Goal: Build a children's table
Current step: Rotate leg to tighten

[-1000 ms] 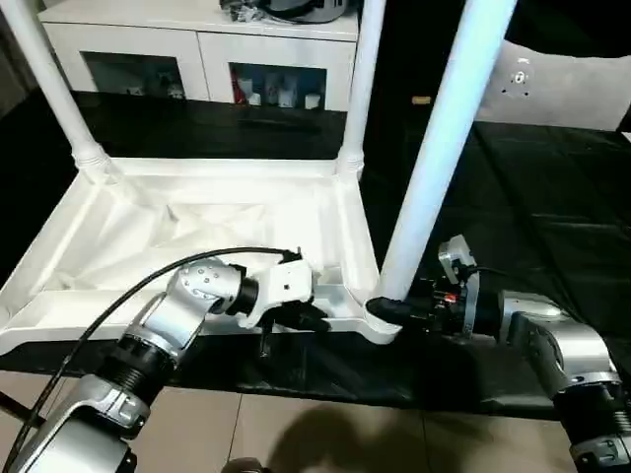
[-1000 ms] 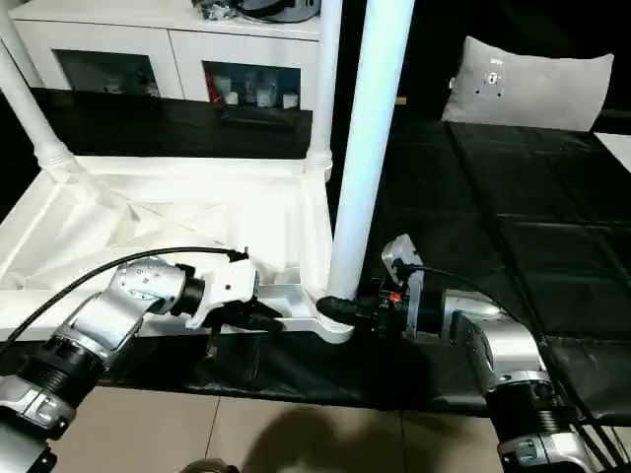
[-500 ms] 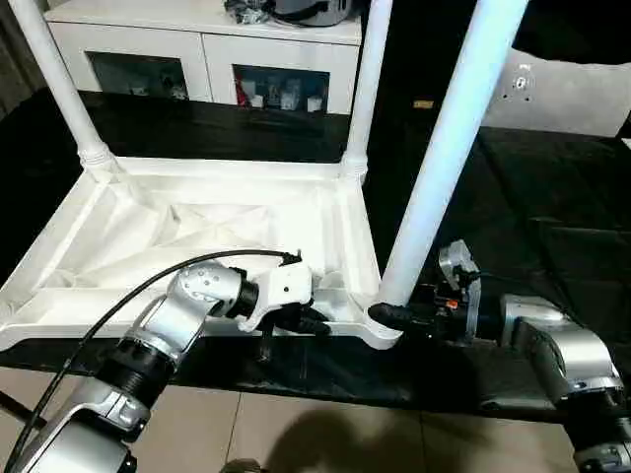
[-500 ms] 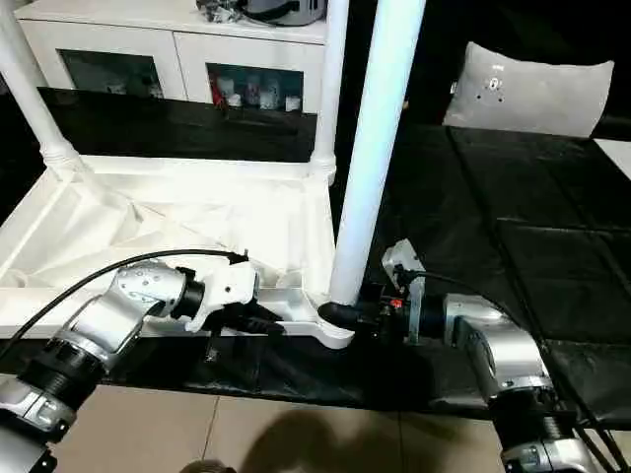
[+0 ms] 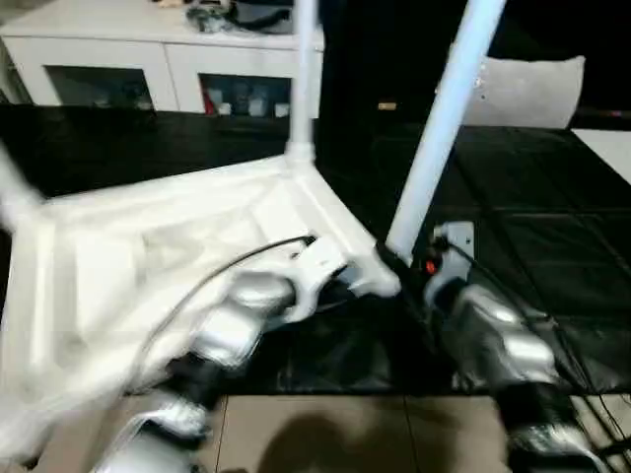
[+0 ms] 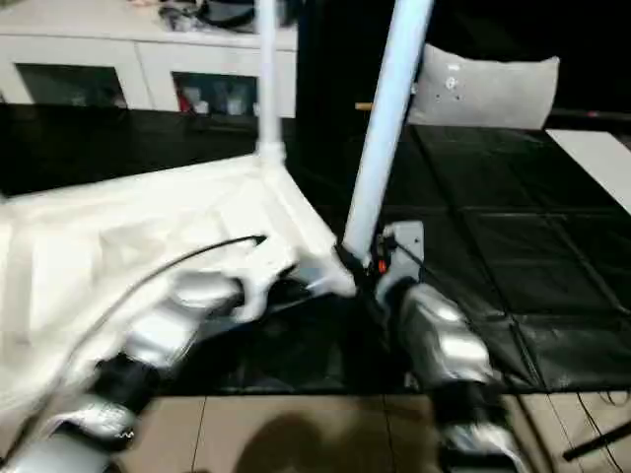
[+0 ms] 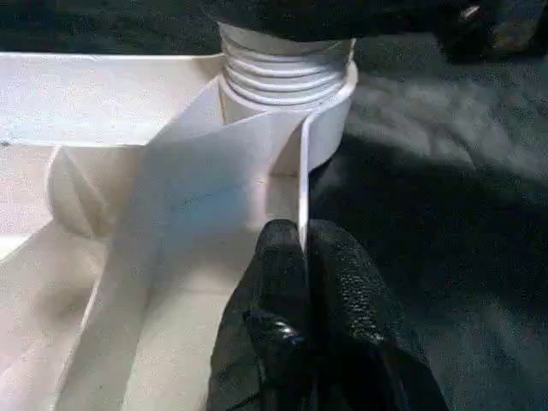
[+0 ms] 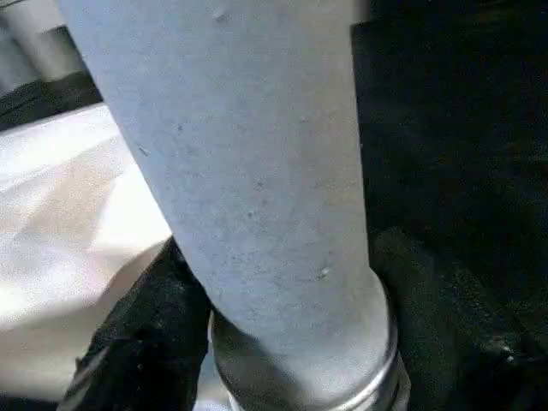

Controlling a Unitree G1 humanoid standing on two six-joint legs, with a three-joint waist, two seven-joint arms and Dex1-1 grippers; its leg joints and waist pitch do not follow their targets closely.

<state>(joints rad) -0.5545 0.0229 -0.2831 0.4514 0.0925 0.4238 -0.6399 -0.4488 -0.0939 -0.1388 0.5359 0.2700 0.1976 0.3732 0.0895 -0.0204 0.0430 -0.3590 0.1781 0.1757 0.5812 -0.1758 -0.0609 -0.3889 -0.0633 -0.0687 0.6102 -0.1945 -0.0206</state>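
The children's table lies upside down on the black mat, its ribbed white underside (image 5: pixel 128 266) facing up. One leg (image 5: pixel 302 89) stands in the far corner socket. Another leg (image 5: pixel 440 128) rises from the near right corner socket (image 7: pixel 287 81). My left gripper (image 7: pixel 304 235) is shut on the thin rim of the top right beside that socket. My right gripper (image 8: pixel 282 282) reaches in from the right, a black finger (image 8: pixel 141 342) on each side of the leg's base and pressed against it.
A white cabinet with glass doors (image 5: pixel 148 74) stands at the back, a pale grey cushion (image 5: pixel 523 89) at the back right. Black mats (image 5: pixel 552 227) cover the floor to the right; tan floor (image 5: pixel 325 434) lies in front. A black cable (image 5: pixel 222 276) arcs over my left forearm.
The table has turned with both arms, which are blurred, and the camera has moved. Both grippers remain at the same near right corner, left on the rim and right around the leg's base.
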